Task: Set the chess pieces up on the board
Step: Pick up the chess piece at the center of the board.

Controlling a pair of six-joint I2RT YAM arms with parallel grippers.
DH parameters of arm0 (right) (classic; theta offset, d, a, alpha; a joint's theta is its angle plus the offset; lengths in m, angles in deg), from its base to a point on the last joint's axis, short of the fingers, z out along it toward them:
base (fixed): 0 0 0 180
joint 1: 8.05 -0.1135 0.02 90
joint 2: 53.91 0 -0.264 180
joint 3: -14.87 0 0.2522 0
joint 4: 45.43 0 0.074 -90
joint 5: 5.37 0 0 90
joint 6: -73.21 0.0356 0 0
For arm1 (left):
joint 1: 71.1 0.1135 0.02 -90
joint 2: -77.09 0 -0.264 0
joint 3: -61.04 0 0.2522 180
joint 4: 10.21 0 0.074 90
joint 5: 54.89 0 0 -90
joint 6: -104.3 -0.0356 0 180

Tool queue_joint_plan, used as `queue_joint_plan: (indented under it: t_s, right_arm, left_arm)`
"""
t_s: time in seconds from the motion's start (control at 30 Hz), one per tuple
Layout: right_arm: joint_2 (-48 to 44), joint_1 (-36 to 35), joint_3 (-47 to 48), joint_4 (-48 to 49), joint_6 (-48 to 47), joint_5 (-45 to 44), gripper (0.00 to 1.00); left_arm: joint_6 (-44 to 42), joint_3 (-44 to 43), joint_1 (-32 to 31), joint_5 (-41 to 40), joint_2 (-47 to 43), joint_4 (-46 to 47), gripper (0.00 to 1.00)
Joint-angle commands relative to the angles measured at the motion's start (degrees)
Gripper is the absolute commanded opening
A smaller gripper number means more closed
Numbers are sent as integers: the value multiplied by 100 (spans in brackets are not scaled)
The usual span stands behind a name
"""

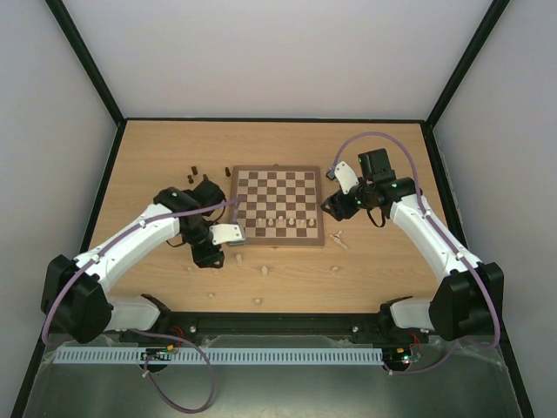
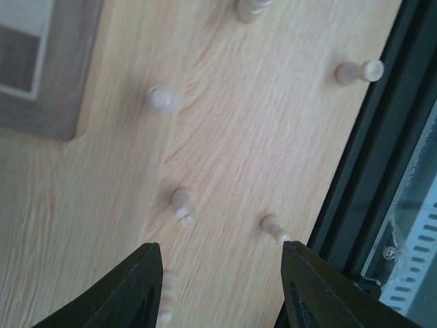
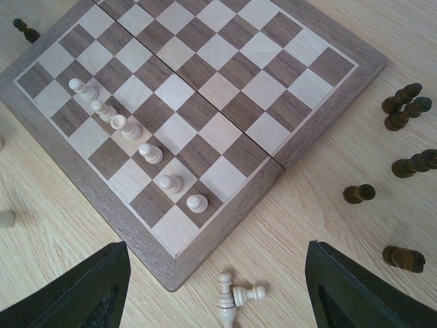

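The board (image 1: 277, 206) lies mid-table, with several pale pawns (image 3: 149, 152) standing in a row along its near side. My left gripper (image 2: 220, 247) hangs open over bare table off the board's near-left corner, nothing between its fingers. Loose pale chess pieces lie around it: one (image 2: 183, 206) just ahead, one (image 2: 275, 227) by the right finger, one (image 2: 167, 297) beside the left finger. My right gripper (image 3: 216, 244) is open above the board's near-right corner, over two pale pieces (image 3: 235, 301) lying tipped on the table. Dark pieces (image 3: 403, 102) stand beside the board.
More pale pieces (image 1: 258, 301) are scattered on the tabletop between the board and the arm bases. The table's black front rail (image 2: 369, 171) runs some way from my left gripper. Dark pieces (image 1: 193, 174) cluster left of the board. Black frame posts edge the table.
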Motion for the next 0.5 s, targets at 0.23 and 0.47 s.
queue_joint_plan:
  t_s: [0.23,0.47]
  right_arm:
    - [46,20,31,-177,38,-77,71]
    - [161,20,102,-174,34,-35,71]
  left_arm:
    - [442,529,-335,-528,23,191,52]
    - [698,906,-412,-633,-98,218,52]
